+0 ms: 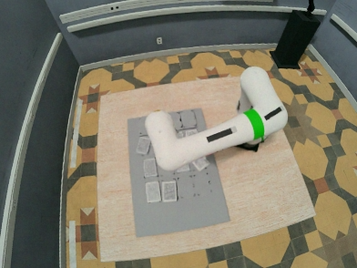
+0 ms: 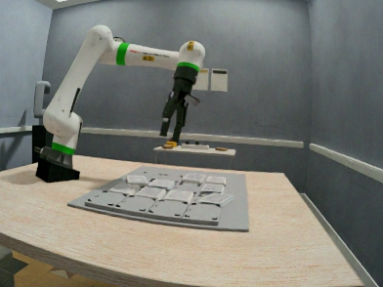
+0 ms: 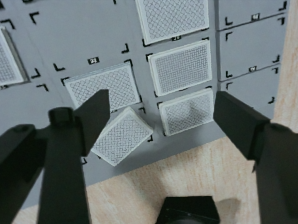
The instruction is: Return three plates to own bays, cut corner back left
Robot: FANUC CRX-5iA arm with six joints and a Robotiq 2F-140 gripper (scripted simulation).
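The grey deck (image 1: 178, 173) lies on the wooden table and carries several sealed white plates. In the wrist view one plate (image 3: 121, 136) lies turned askew near the deck's front edge, across its bay's corner pieces. Beside it three plates sit square in their bays: one on the left (image 3: 101, 86), one at the front (image 3: 186, 111) and one behind that (image 3: 180, 67). My gripper (image 3: 161, 104) is open and empty, with its fingers spread either side of these plates. It hangs high above the deck in the exterior view (image 2: 172, 128). In the top view two plates look tilted, one on the left (image 1: 143, 145) and one at the arm's side (image 1: 200, 163).
Empty bays with black corner marks lie on the right in the wrist view (image 3: 250, 45). The arm's base (image 2: 56, 168) stands on the table beside the deck. A small side table (image 2: 194, 146) with small objects stands behind. A black pedestal (image 1: 296, 36) stands in the room's corner.
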